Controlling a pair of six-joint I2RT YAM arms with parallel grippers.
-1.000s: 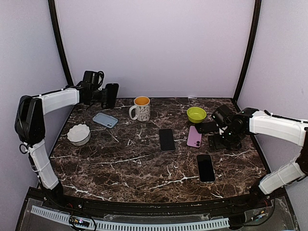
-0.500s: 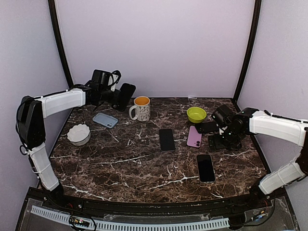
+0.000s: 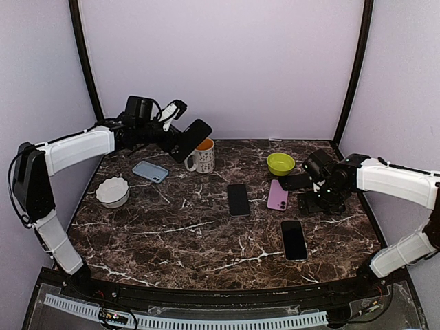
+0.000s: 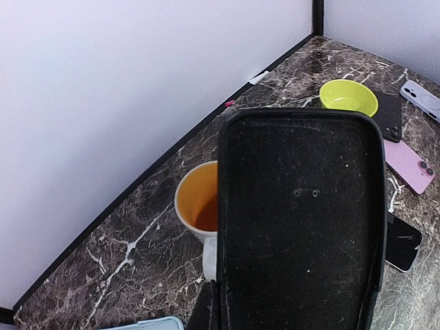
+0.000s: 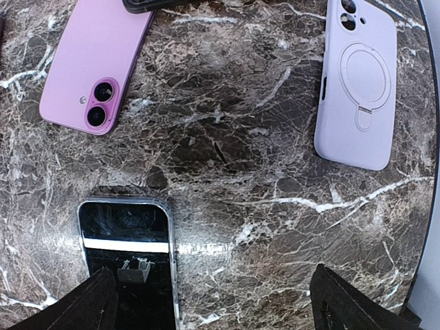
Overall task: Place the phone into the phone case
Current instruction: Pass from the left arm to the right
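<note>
My left gripper [image 3: 177, 139] is shut on a black phone case [image 3: 194, 138] and holds it tilted in the air above the mug. In the left wrist view the case [image 4: 302, 220] fills about a quarter of the frame, its hollow side facing the camera. A black-screened phone [image 3: 238, 199] lies mid-table. A pink phone [image 3: 278, 195] lies face down, and another dark-screened phone [image 3: 293, 240] lies nearer. My right gripper [image 3: 315, 203] hangs open and empty low over the table. Its fingers [image 5: 96, 302] straddle bare marble beside the dark-screened phone [image 5: 127, 254], with the pink phone [image 5: 96, 65] beyond it.
An orange-lined mug [image 3: 202, 155], a green bowl [image 3: 280, 163], a white scalloped bowl [image 3: 113, 192] and a light blue case [image 3: 150, 171] stand toward the back. A black case or phone [image 3: 295, 181] lies by the right wrist. A lilac case [image 5: 357, 82] lies at the right edge.
My left arm has swung right from the back-left corner, carrying the black case and tilting it over the mug. The right arm has not moved.
</note>
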